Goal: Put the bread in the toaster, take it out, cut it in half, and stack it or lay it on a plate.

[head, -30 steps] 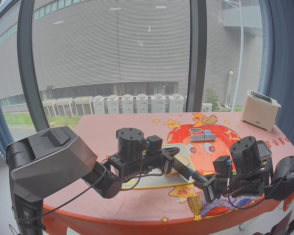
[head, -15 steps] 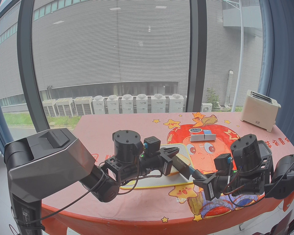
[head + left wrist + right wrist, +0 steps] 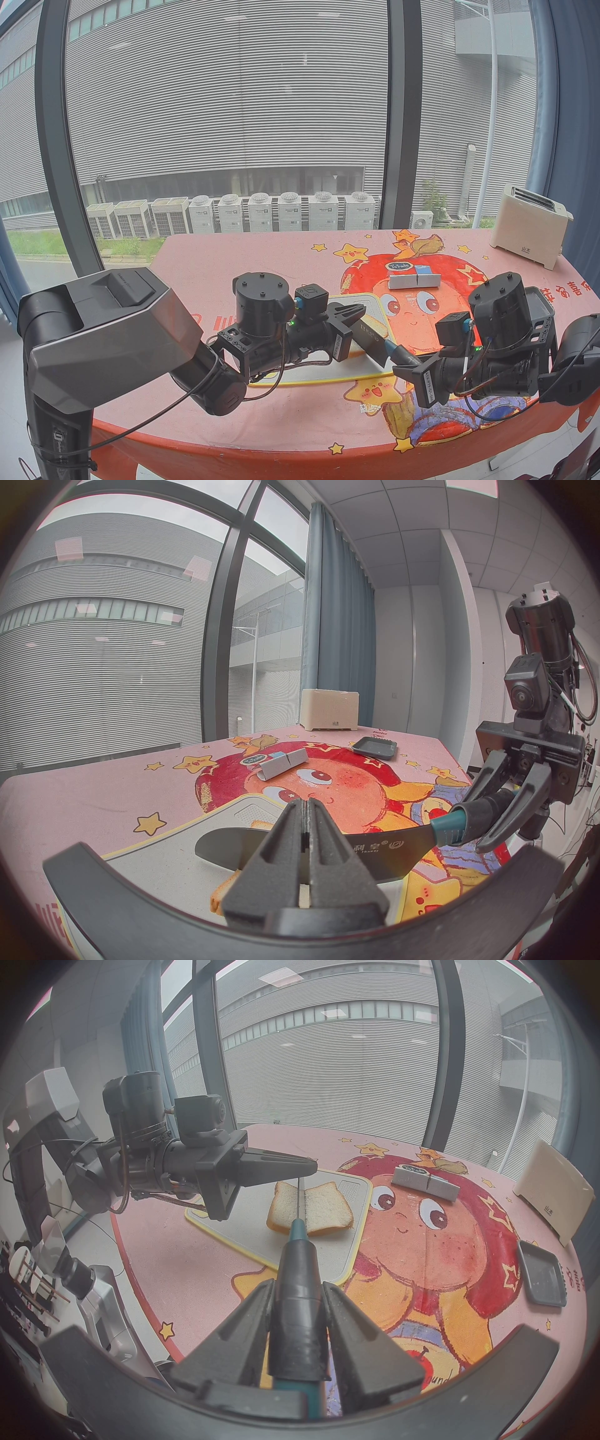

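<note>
Right pincer (image 3: 297, 1290): clamped on black-handled steel knife (image 3: 381, 852).
Left pincer (image 3: 306, 814): closed, just beside tan bread slice (image 3: 322, 1207).
Risk: unpinned slice may be dragged; halves uneven.

Left arm (image 3: 106, 337) wearing grey angular shell; black cable (image 3: 140, 410) trailing toward 7 o'clock. Right end effector (image 3: 299, 1300): black fingers (image 3: 234, 1341) tapering.

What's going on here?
Cutting step. The right gripper is shut on the knife handle, with the blade edge-on over the middle of the bread slice on the cutting board. The left gripper, shut and empty, sits beside the blade just above the slice. The slice looks uncut so far. The toaster and the dark plate stand off to the robot's right.
</note>
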`<state>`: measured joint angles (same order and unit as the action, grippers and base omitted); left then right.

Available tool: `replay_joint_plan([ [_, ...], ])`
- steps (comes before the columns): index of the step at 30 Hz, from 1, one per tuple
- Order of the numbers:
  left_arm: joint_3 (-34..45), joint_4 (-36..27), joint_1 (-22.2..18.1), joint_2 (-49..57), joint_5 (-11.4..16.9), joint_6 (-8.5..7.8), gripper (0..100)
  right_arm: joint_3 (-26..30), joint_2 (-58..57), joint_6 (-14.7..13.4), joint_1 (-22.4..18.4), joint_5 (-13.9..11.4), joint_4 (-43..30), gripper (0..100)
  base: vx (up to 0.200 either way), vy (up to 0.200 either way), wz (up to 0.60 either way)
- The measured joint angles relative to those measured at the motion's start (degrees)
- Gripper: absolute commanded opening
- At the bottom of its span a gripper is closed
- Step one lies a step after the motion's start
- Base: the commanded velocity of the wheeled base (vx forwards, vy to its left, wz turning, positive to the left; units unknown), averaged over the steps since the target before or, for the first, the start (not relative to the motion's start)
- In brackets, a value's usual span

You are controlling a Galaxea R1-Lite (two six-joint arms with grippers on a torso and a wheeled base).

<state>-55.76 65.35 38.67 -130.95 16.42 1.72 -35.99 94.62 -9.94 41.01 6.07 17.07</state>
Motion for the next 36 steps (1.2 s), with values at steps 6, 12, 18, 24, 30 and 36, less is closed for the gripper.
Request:
replay_joint_plan([
  [6,-0.13,0.01,-0.09,-0.89,0.0,0.02,0,-0.91,-0.02,0.0,-0.05,0.05,-0.57,0,0.0,0.0,0.0],
  [12,-0.07,-0.21,-0.09,-1.11,0.02,0.0,0,-0.87,0.02,-0.32,-0.02,-0.05,-2.54,0,0.0,0.0,0.0],
  [18,-0.11,-0.4,-0.09,-0.94,0.02,-0.02,0,-0.48,0.09,-1.06,0.0,-0.11,-2.84,0,0.0,0.0,0.0],
  [24,-0.63,-0.84,0.02,-0.37,0.0,0.22,0,0.11,0.27,-1.12,0.02,-0.09,-2.86,0,0.0,0.0,0.0],
  [30,-0.38,-0.77,-0.04,-0.24,0.02,0.24,0,0.33,0.28,-1.12,0.05,-0.05,-2.78,0,0.0,0.0,0.0],
  [36,-0.18,-0.57,-0.41,-0.48,-0.04,0.27,0,-0.63,0.05,-1.08,0.06,0.02,-3.3,0,0.0,0.0,0.0],
])
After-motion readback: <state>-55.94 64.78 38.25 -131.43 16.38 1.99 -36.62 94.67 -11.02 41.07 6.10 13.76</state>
